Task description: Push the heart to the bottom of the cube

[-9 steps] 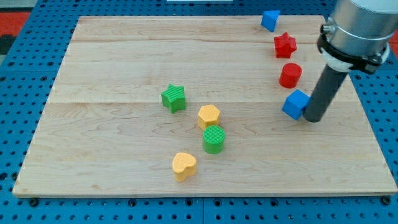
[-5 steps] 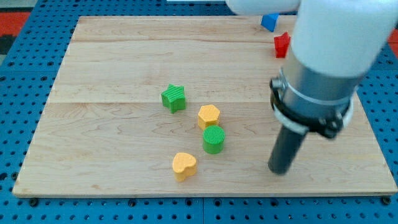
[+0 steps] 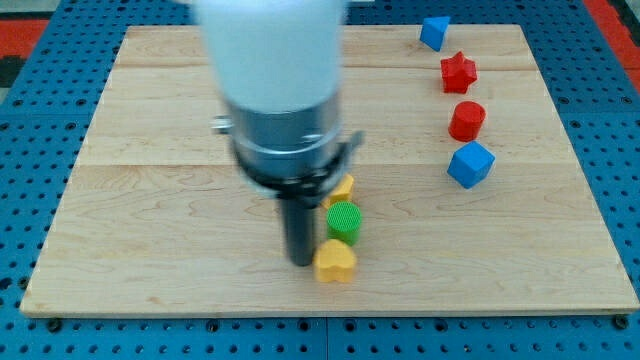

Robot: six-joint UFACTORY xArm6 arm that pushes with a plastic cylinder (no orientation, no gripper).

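**Tip set against the yellow heart near the bottom edge**

Rod and tip are seen low on the board, a little left of centre, with my tip (image 3: 300, 262) set down just at the left side of the yellow heart (image 3: 335, 262); whether the two actually touch cannot be told, as the rod is blurred. No jaws are carried by the arm, only the plain dark rod, so nothing is clasped or held.

The yellow heart is placed near the bottom edge of the wooden table top (image 3: 150, 250), directly below the green cylinder (image 3: 343, 221), the two being close or touching. Just above the cylinder a yellow block (image 3: 344, 187) is glimpsed, most of it covered by the arm's grey collar, so its shape cannot be made out. Much of the board's middle and its top edge left of centre is hidden behind the large, blurred arm body.

The blue cube (image 3: 471, 164) is found well apart from the heart, toward the right edge, at about mid-height. Above it a red cylinder (image 3: 466, 120) is set, then a red star (image 3: 458, 72), and a second blue block (image 3: 433, 32) is seen at the top edge, near the top right corner, its shape hard to determine.
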